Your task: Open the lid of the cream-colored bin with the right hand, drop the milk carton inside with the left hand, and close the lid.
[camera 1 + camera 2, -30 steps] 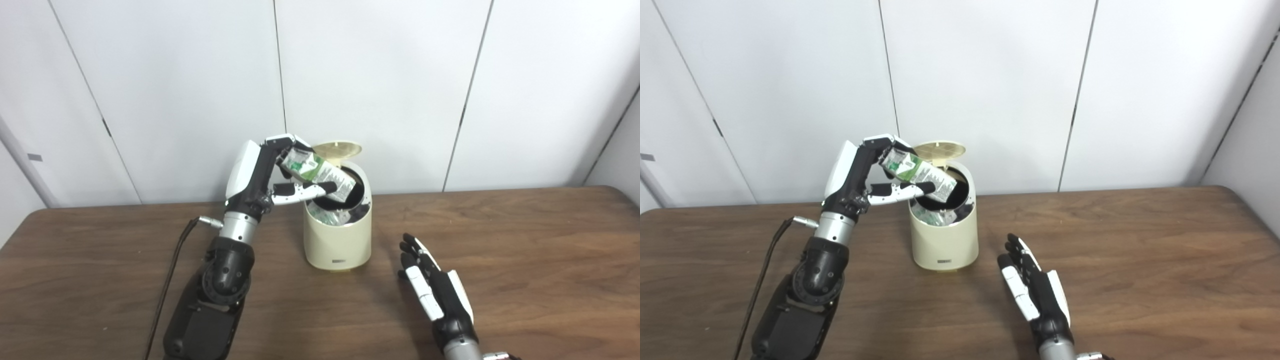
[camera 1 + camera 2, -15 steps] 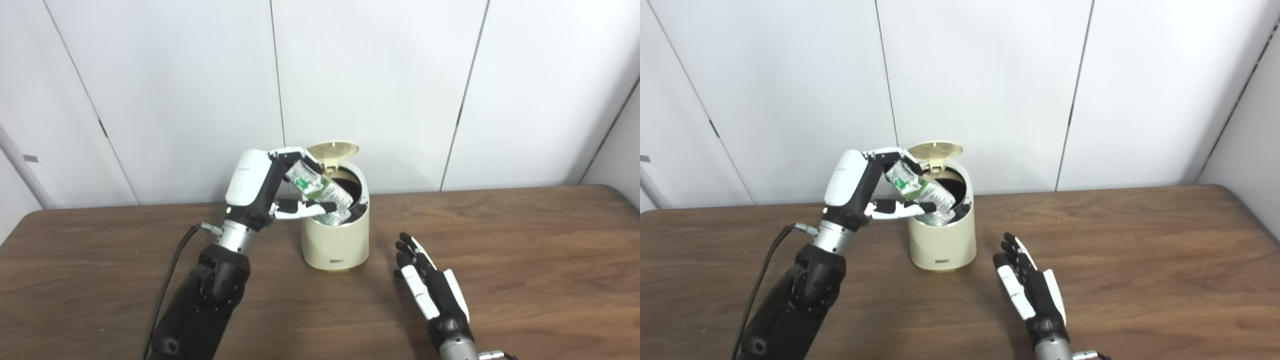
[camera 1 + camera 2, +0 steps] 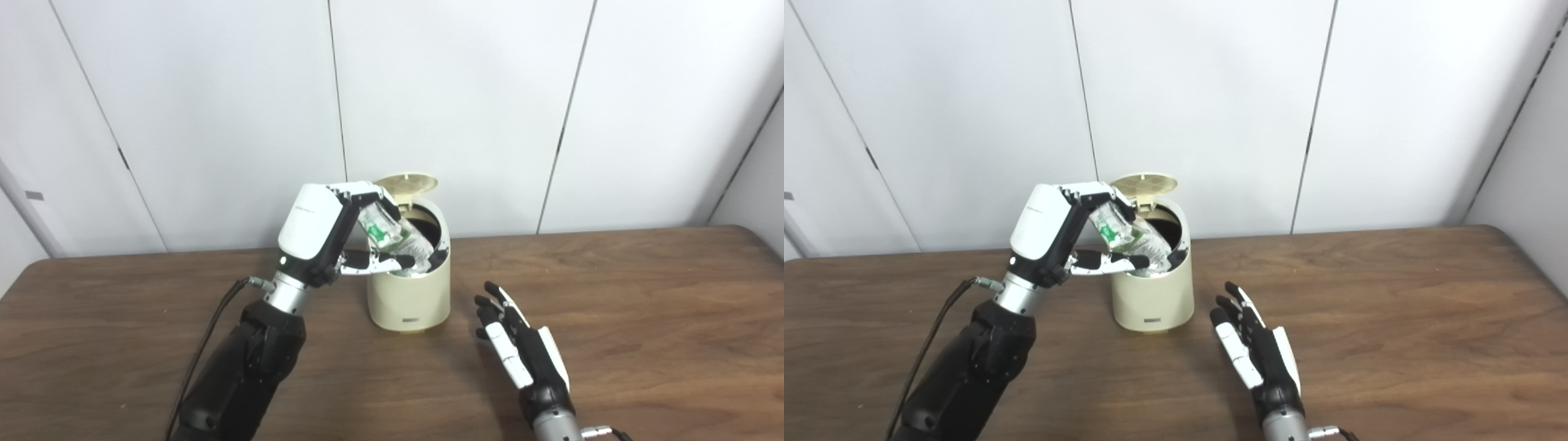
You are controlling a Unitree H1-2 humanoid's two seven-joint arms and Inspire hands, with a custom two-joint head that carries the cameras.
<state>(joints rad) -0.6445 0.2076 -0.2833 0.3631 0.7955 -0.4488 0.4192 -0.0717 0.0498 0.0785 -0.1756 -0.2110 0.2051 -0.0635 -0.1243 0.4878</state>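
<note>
My left hand (image 3: 334, 236) tips the milk carton (image 3: 392, 231) into the open cream-colored bin (image 3: 409, 293).

My fingers (image 3: 361, 193) and thumb pinch the carton, which leans with its lower end already inside the bin's mouth and its upper end at my fingertips. The lid (image 3: 406, 182) stands raised at the back of the bin, and the bin sits on the brown counter (image 3: 643, 294) near its far edge. My right hand (image 3: 1255, 355) hovers low over the counter just right of the bin, holding nothing, its fingers (image 3: 1234, 309) spread and pointing away from me. The right eye view shows the ribbed underside of the lid and some of the dark inside behind the carton; the left eye view shows the lid at nearly the same angle, with the carton covering most of the opening.
</note>
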